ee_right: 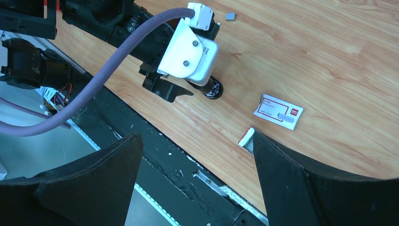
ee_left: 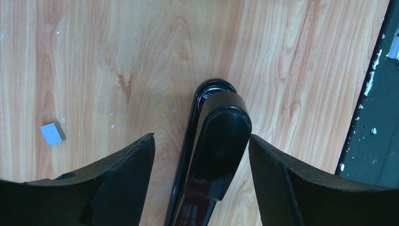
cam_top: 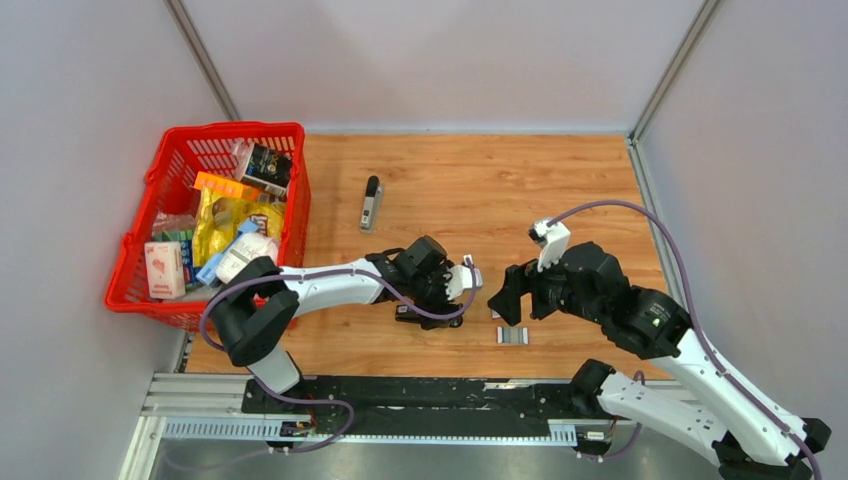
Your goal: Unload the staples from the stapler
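Note:
A glossy black stapler [ee_left: 219, 136] lies on the wooden table between the fingers of my left gripper [ee_left: 201, 137]. The jaws are open around it: the right finger touches its side and the left finger stands apart. In the top view the left gripper [cam_top: 436, 300] is low over the stapler [cam_top: 428, 316]. A small silvery-grey staple bit [ee_left: 52, 133] lies on the wood to the left, and it also shows in the right wrist view [ee_right: 230, 16]. My right gripper [ee_right: 196, 135] is open and empty, hovering over the table top, right of the stapler [ee_right: 214, 88].
A white-and-red box piece [ee_right: 278, 111] lies flat on the wood, and another [ee_right: 246, 137] is half hidden behind my right finger. A second black-and-silver stapler [cam_top: 371, 203] lies further back. A red basket [cam_top: 295, 215] full of goods stands at the left.

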`<control>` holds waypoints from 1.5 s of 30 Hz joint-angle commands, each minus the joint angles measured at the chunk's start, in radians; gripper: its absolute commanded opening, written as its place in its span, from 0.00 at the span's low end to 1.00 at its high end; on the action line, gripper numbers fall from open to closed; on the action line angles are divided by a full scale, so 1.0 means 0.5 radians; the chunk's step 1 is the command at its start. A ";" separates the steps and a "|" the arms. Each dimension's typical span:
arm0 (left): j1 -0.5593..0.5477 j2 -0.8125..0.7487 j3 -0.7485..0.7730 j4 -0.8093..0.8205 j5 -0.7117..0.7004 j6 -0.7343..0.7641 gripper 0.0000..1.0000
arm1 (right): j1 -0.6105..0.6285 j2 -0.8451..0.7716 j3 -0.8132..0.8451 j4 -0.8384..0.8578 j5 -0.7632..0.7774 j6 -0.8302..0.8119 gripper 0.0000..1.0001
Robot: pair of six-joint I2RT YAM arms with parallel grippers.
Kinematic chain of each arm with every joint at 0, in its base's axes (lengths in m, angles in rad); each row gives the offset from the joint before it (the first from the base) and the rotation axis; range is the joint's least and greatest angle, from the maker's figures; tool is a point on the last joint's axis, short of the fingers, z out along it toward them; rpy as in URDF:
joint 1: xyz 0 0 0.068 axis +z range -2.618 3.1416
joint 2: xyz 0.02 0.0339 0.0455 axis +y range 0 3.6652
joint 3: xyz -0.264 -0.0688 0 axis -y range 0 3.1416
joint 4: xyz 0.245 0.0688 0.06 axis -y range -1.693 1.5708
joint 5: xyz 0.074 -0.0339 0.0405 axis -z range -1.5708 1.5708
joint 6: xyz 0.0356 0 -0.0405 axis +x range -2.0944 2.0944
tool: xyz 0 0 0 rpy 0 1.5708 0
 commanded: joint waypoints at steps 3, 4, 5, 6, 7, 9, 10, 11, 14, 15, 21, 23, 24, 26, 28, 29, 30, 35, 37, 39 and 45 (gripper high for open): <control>-0.042 0.005 0.072 0.112 -0.041 0.061 0.75 | -0.003 -0.027 -0.033 0.045 -0.036 -0.039 0.89; -0.045 0.002 0.075 0.100 -0.047 0.061 0.73 | 0.000 -0.027 -0.036 0.049 -0.042 -0.033 0.89; -0.045 0.001 0.091 0.091 -0.056 0.061 0.70 | 0.000 -0.027 -0.042 0.055 -0.042 -0.030 0.88; -0.045 -0.002 0.097 0.075 -0.072 0.064 0.69 | -0.003 -0.027 -0.048 0.061 -0.048 -0.026 0.88; -0.048 -0.002 0.106 0.066 -0.072 0.064 0.65 | 0.000 -0.027 -0.055 0.067 -0.048 -0.023 0.88; -0.048 -0.005 0.121 0.048 -0.078 0.061 0.60 | -0.003 -0.027 -0.058 0.070 -0.051 -0.017 0.87; -0.051 0.001 0.121 0.032 -0.081 0.052 0.58 | 0.000 -0.030 -0.064 0.073 -0.048 -0.011 0.86; -0.051 0.001 0.134 0.023 -0.081 0.049 0.55 | 0.000 -0.027 -0.067 0.076 -0.051 -0.008 0.86; -0.051 0.011 0.137 0.014 -0.084 0.043 0.46 | 0.000 -0.030 -0.073 0.079 -0.054 -0.002 0.85; -0.051 0.011 0.140 0.008 -0.090 0.040 0.42 | -0.003 -0.030 -0.076 0.079 -0.048 -0.002 0.84; -0.054 0.017 0.158 -0.029 -0.133 0.009 0.00 | -0.003 -0.051 -0.067 0.064 0.001 0.001 0.82; -0.054 0.011 0.176 -0.053 -0.151 0.000 0.00 | 0.000 -0.057 -0.052 0.058 0.013 0.001 0.81; -0.054 0.011 0.195 -0.066 -0.158 -0.003 0.00 | -0.003 -0.054 -0.042 0.049 0.016 -0.002 0.81; -0.051 0.002 0.229 -0.124 -0.176 -0.013 0.00 | -0.003 -0.057 -0.021 0.039 0.016 -0.011 0.80; -0.051 -0.020 0.253 -0.143 -0.176 -0.031 0.00 | 0.003 -0.057 0.000 0.027 0.022 -0.026 0.80; -0.054 -0.038 0.259 -0.143 -0.173 -0.040 0.00 | -0.003 -0.054 0.010 0.021 0.025 -0.036 0.80; -0.051 -0.081 0.250 -0.121 -0.167 -0.058 0.00 | 0.000 -0.051 0.025 0.009 0.029 -0.051 0.80; -0.051 -0.329 0.204 -0.069 -0.139 -0.141 0.00 | 0.000 -0.045 0.117 -0.040 -0.005 -0.109 0.79; -0.048 -0.424 0.192 -0.072 -0.106 -0.175 0.00 | 0.000 -0.042 0.163 -0.056 -0.045 -0.131 0.79; -0.051 -0.510 0.183 -0.057 -0.072 -0.227 0.00 | -0.003 -0.039 0.209 -0.068 -0.115 -0.164 0.78; -0.023 -0.753 0.137 0.004 0.087 -0.344 0.00 | 0.000 0.001 0.323 -0.114 -0.223 -0.244 0.77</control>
